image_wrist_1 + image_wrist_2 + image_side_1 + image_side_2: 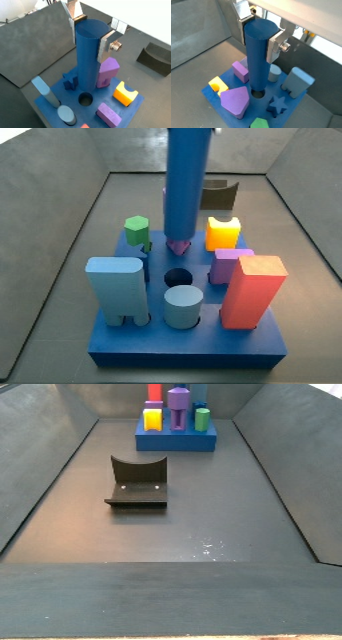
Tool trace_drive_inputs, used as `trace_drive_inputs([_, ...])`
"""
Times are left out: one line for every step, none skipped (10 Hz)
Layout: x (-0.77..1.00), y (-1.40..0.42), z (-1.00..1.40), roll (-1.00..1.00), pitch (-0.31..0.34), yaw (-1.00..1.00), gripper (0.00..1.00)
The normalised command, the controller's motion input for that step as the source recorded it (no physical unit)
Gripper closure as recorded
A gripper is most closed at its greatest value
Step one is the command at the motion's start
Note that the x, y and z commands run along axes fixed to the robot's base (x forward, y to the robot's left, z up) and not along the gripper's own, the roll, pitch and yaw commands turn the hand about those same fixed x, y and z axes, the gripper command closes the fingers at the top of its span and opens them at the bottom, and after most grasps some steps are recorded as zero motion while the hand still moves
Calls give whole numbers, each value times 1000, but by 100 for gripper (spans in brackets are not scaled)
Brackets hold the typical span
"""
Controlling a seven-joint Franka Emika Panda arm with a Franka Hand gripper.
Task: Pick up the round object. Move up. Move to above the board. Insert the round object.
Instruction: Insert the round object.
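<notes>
Gripping the blue round object [91, 50] upright between closed jaws, gripper [91, 31] hanging above the board [187, 343]. Hovering with the cylinder's lower end over the round hole [178, 278], not yet inside it. Crowding that hole: light blue block [115, 288], grey cylinder [183, 307], red block [255, 291]. Standing well apart on open floor: fixture [138, 483].

The round object [89, 50] looks like smooth matt blue plastic. The gripper [92, 31], above the board [187, 343], has flat silver metal fingers [276, 48] with a dull shine. The board appears plastic and slightly glossy. The fixture [136, 482] is dark and matt.
</notes>
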Motion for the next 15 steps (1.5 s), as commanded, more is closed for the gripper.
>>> trace_drive_inputs([374,-157,-480,259,0,43,100])
trace_drive_inputs([263,-189,-386,210,-3,0,100])
trace_drive_inputs([120,-131,-429,159,-67,0,100])
trace_drive_inputs([14,-77,-429,87,-97,0,100])
trace_drive_inputs([0,0,-377,81,-83,0,100])
trace_drive_inputs([-160,0,-311,90,-61,0,100])
trace_drive_inputs([-223,0,-229,21,-71,0,100])
trace_drive_inputs([-171,-43,-189,0,-86,0,100])
trace_drive_inputs([-57,-74,-140,0,-76,0,100])
trace_drive_inputs([-14,-23,-169,-20,-76,0,100])
trace_drive_inputs([-43,-34,-203,0,-70,0,100])
trace_drive_inputs([0,0,-254,0,-64,0,100])
trace_drive_inputs([0,-9,-309,0,-67,0,100])
trace_drive_inputs([0,-57,-294,-4,-63,0,100])
trace_drive_inputs([20,-86,-260,-13,-63,0,100])
